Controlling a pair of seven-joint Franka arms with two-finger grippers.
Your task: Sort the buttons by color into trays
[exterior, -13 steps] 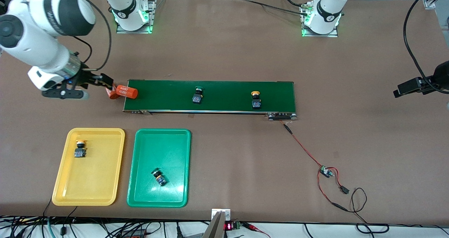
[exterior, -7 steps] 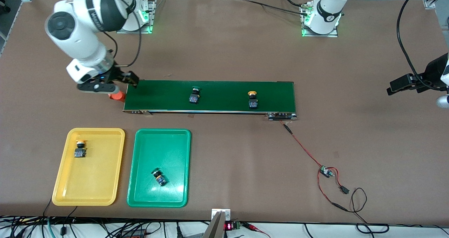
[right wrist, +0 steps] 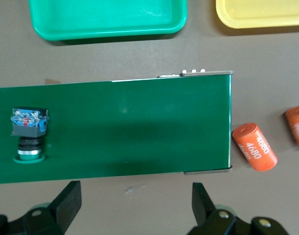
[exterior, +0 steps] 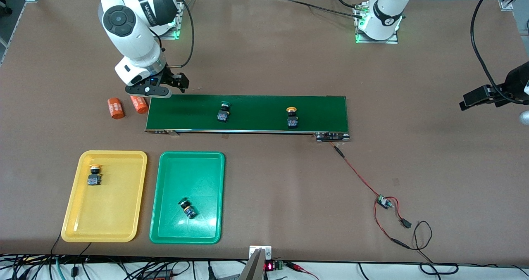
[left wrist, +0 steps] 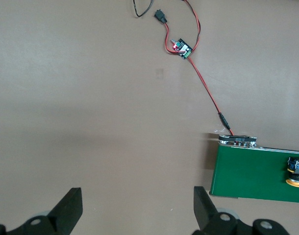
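Four dark-bodied buttons: green-capped (exterior: 223, 111) and yellow-capped (exterior: 292, 117) on the conveyor belt (exterior: 256, 106), one each in yellow tray (exterior: 132, 197) and green tray (exterior: 165, 214); right gripper (exterior: 175, 84) over the belt's end and left gripper (exterior: 481, 98) both spread, empty.

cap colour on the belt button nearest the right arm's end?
Green round cap on the dark-bodied push-button switch, clearest in the right wrist view.
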